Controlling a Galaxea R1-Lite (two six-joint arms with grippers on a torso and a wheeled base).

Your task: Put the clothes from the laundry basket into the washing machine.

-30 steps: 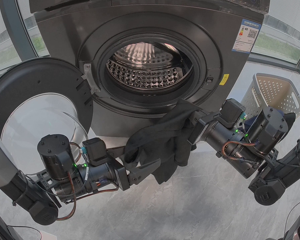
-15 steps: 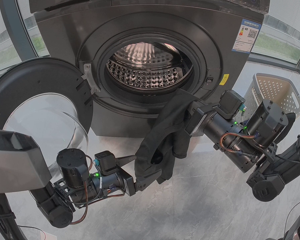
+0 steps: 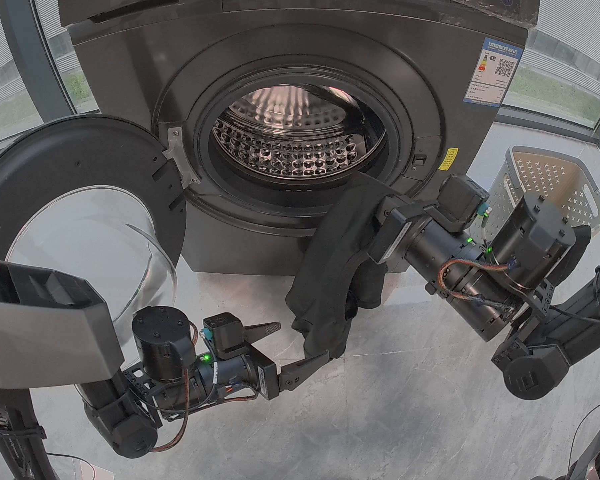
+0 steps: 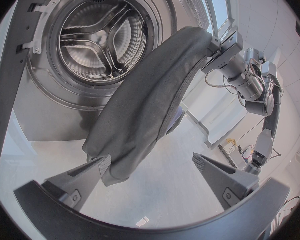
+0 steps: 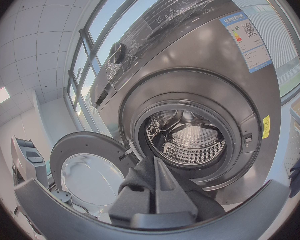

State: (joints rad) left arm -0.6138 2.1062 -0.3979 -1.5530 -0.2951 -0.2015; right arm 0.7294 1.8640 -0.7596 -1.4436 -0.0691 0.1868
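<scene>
Head: right end effector (image 3: 379, 218) clamped on dark garment (image 3: 330, 268) at centre frame, which hangs below the washing machine (image 3: 300, 41) port. Laundry basket (image 3: 557, 181) at right edge. Left end effector (image 3: 292, 349) spread wide at lower centre.

Left wrist: hem sits against one finger, not pinched.

Right wrist: drum (image 5: 186, 140) dead ahead. I'd lift clear of the lip and push deep before release, since the tail may snag.

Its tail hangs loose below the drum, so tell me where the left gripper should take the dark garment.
The lowest hem, from the robot's left: the right gripper pinches the top, so the hem dangles free beside the open left fingers.
</scene>
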